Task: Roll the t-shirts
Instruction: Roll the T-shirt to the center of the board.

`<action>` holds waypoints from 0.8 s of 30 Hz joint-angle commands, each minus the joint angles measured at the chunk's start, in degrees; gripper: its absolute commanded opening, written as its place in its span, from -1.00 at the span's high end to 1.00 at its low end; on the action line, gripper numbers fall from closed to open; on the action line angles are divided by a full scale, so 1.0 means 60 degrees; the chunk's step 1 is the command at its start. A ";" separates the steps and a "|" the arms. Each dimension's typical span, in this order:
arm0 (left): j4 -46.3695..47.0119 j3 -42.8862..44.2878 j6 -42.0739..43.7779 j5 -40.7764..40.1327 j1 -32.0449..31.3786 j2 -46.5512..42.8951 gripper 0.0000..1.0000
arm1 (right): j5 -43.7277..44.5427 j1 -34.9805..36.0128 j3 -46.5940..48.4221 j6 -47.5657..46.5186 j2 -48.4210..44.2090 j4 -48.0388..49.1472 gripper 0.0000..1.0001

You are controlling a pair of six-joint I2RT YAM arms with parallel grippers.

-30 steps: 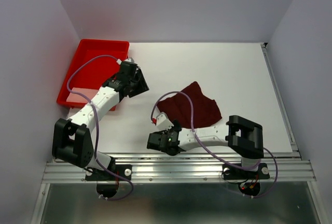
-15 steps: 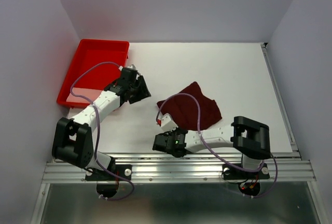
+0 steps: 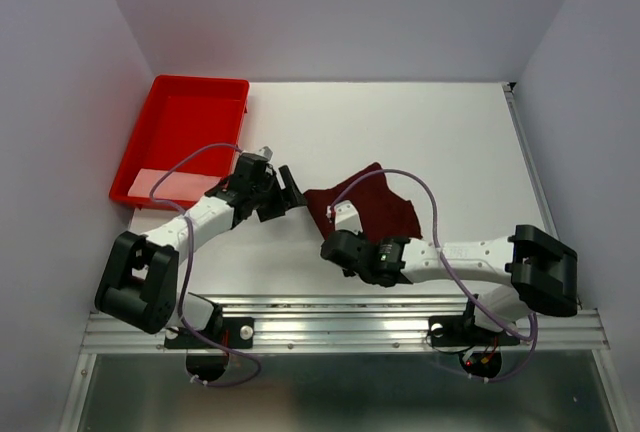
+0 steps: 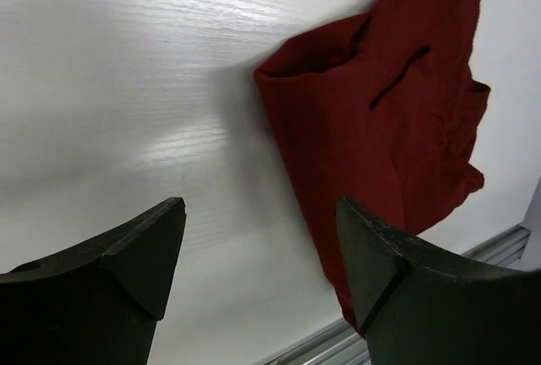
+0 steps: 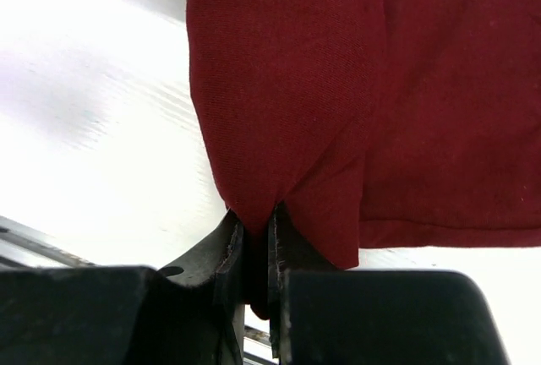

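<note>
1. The red tray (image 3: 190, 127) is sitting at the far-left corner of the white table (image 3: 440, 132). It is well apart from the cloth.

2. The left arm (image 3: 205, 214) is reaching from its base toward the table's centre. The left gripper (image 3: 291, 195) is hovering just beside the left corner of the t-shirt (image 3: 380, 210).
   - In the left wrist view, the left gripper (image 4: 258, 213) is standing with its jaws spread wide and nothing between them.
   - Bare table is showing in the gap.
   - The t-shirt (image 4: 380, 120) is lying ahead and to the right, its folded corner pointing toward the gap.
   - The right-hand finger (image 4: 397, 272) is overlapping the cloth edge in this view. Whether it is touching the cloth cannot be told.

3. The dark maroon t-shirt is lying crumpled and partly folded on the table, beyond the right arm and near the middle.

4. The right arm (image 3: 470, 257) is stretching leftward, low along the front of the table. The right gripper (image 3: 336, 220) is meeting the near-left edge of the cloth.
   - In the right wrist view, the right gripper (image 5: 254, 226) is clamping a pinched fold of the t-shirt (image 5: 338, 86).
   - The jaws are standing almost together with cloth between them.
   - The rest of the garment is spreading away from the fingers.
</note>
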 commanded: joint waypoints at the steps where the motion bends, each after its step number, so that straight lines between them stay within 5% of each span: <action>1: 0.1803 -0.0431 -0.0496 0.0589 -0.0179 -0.0178 -0.65 | -0.0730 -0.0197 -0.0104 0.0018 -0.0409 0.1106 0.99; 10: 0.5041 -0.1559 -0.1741 0.0767 -0.0721 0.0363 -0.68 | -0.1024 -0.0286 -0.0221 0.0106 -0.0556 0.1224 0.99; 24: 0.5907 -0.1457 -0.1932 0.1117 -0.0985 0.1712 -0.68 | -0.1229 -0.0374 -0.0426 0.0209 -0.0732 0.1238 0.99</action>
